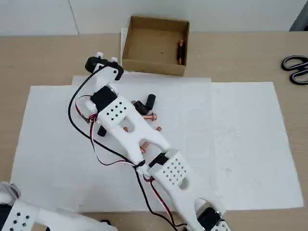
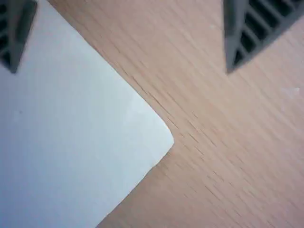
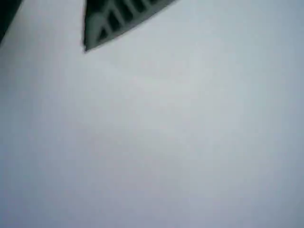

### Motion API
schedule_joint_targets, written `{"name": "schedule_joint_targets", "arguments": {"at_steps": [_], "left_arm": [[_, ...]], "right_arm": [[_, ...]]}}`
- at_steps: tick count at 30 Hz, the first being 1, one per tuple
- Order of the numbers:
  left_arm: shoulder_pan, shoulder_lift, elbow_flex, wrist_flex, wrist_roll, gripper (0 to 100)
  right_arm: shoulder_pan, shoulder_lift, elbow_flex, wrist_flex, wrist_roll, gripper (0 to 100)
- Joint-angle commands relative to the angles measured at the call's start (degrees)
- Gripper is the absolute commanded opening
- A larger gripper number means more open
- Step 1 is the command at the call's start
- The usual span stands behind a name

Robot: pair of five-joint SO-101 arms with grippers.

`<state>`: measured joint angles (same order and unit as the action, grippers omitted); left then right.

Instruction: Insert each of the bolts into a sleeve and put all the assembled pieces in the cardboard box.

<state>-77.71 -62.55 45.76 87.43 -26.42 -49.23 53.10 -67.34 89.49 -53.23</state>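
High view: two arms over paper (image 1: 250,144) on desk (image 1: 43,57).
Left gripper (image 2: 119,71) fingers apart, empty, over paper corner; right gripper (image 3: 47,38) apart, empty; loose bolts (image 1: 149,117) and sleeves (image 1: 150,101) mid-paper; cardboard box (image 1: 154,65) holds one assembled piece (image 1: 181,51).

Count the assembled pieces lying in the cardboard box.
1. The assembled piece lies inside the cardboard box, along the wall nearest the scissors. Nothing else seems hidden there.

A light wooden tabletop (image 1: 48,57) is covered at its centre by white paper sheets (image 1: 250,144). A pale surface (image 1: 216,14) is seen at 12 o'clock; black-handled scissors (image 1: 297,69) are laid at 2 o'clock.
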Motion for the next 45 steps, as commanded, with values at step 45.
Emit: {"name": "schedule_joint_targets", "arguments": {"at_steps": [45], "left_arm": [[0.26, -0.62, -0.31, 0.35, -0.35, 26]], "right_arm": [[0.31, 9.80, -0.62, -0.22, -1.67, 9.0]]}}
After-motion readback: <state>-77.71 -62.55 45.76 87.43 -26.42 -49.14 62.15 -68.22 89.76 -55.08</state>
